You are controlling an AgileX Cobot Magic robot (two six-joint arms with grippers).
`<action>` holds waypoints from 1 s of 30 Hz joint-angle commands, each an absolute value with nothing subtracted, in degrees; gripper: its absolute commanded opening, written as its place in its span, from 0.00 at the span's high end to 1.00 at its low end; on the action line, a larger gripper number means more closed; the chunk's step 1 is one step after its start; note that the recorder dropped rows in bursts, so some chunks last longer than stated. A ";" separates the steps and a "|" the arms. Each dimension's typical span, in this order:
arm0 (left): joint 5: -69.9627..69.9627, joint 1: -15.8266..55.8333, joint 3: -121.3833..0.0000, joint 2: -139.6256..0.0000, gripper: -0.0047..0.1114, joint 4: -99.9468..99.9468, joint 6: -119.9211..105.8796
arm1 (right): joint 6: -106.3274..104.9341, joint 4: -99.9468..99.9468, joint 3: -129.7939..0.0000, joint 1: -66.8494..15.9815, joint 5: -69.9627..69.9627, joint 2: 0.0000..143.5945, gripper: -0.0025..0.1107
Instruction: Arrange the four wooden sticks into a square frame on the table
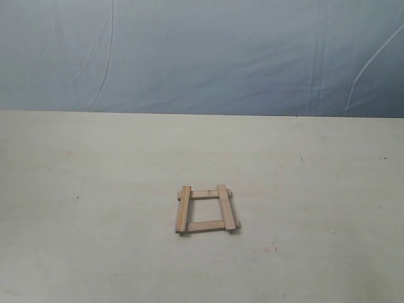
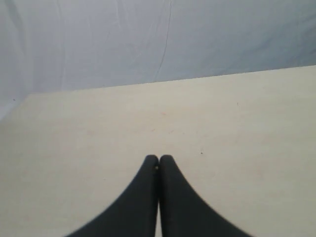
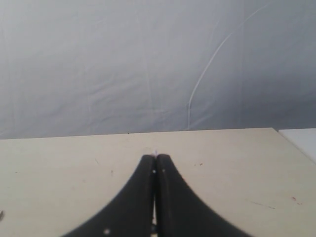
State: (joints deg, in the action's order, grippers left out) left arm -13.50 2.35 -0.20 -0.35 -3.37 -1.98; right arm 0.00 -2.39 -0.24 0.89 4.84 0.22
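In the exterior view the four wooden sticks lie as a small square frame (image 1: 184, 209) near the middle of the pale cream table (image 1: 95, 189). Two upright strips (image 1: 226, 206) rest across the ends of the two cross strips (image 1: 206, 225), with the ends overlapping slightly. Neither arm shows in the exterior view. My left gripper (image 2: 158, 158) is shut with nothing in it, over bare table. My right gripper (image 3: 156, 157) is also shut and empty, over bare table. The sticks do not appear in the left wrist view; the tip of one shows at the left edge of the right wrist view.
A blue-grey cloth backdrop (image 1: 202, 57) hangs behind the table's far edge. In the right wrist view the table's corner and side edge (image 3: 291, 143) show, with a pale surface beyond.
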 commanded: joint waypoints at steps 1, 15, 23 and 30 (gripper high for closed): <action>-13.82 2.21 0.00 0.00 0.96 -0.94 -1.59 | -0.35 -2.25 0.00 0.55 7.54 0.00 0.98; -13.72 2.21 0.00 0.00 0.96 -1.01 -1.47 | 0.00 -1.40 0.00 0.55 17.82 0.00 0.98; -13.72 2.21 0.00 0.00 0.96 -1.01 -1.60 | 0.00 -3.19 0.00 0.55 17.66 0.00 0.98; -13.72 2.21 0.00 0.00 0.96 -1.01 -1.60 | 0.00 -3.19 0.00 0.55 17.66 0.00 0.98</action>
